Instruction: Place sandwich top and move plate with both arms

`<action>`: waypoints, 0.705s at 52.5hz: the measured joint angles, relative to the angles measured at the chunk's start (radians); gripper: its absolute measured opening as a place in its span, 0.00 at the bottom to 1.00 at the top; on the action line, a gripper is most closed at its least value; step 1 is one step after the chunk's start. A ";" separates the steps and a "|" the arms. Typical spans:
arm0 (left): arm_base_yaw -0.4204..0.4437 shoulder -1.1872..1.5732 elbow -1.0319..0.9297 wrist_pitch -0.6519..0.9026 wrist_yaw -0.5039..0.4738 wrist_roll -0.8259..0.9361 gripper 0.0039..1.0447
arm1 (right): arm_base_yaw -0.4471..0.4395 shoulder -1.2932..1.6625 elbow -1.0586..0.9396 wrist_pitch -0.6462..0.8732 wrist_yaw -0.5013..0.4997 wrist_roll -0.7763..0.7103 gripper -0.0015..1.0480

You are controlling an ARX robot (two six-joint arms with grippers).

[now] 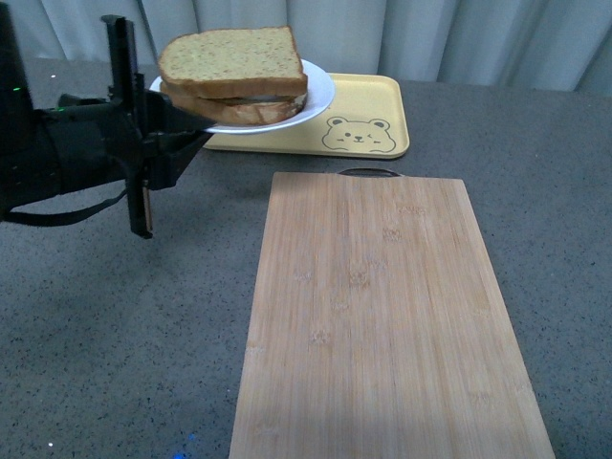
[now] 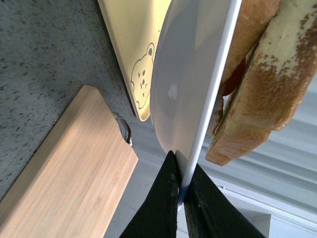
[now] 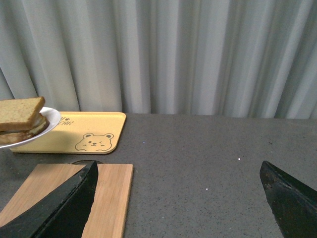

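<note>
Left gripper [image 1: 188,129]: closed on the near-left rim of the plate [image 1: 317,96], one black finger [image 2: 161,203] on each face of the rim. Confirmed in the left wrist view, gripper [image 2: 181,174], plate [image 2: 185,84].

Plate: held up clear of the table [image 1: 115,335] at the far left of the scene, roughly level, overlapping the left end of the yellow tray [image 1: 373,107] in the front view. Seen from the right wrist view as well, plate [image 3: 50,120] raised at the tray's [image 3: 91,130] left end.

Sandwich top [image 1: 232,59]: lying on the stack on the plate, uppermost, over a lower slice [image 1: 251,111]. Edges slightly offset from the slice below. Filling between the slices too hidden to identify. Also visible at [image 2: 282,74] and [image 3: 20,113].

Left arm [image 1: 67,158]: reaching in from the left edge, dark, horizontal.

Right gripper [image 3: 178,168]: jaws spread wide, nothing between them, over the table to the right of the cutting board [image 3: 111,198]. Not visible in the front view.

Cutting board [image 1: 382,316]: flat on the table, centre-near, bare, handle slot at the far end, just short of the tray.

Curtain [image 3: 198,49]: behind the far table edge.
</note>
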 joint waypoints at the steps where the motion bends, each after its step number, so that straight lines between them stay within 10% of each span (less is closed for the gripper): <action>1: -0.005 0.011 0.022 -0.013 0.002 0.003 0.03 | 0.000 0.000 0.000 0.000 0.000 0.000 0.91; 37: -0.081 0.297 0.628 -0.401 -0.018 0.096 0.03 | 0.000 0.000 0.000 0.000 0.000 0.000 0.91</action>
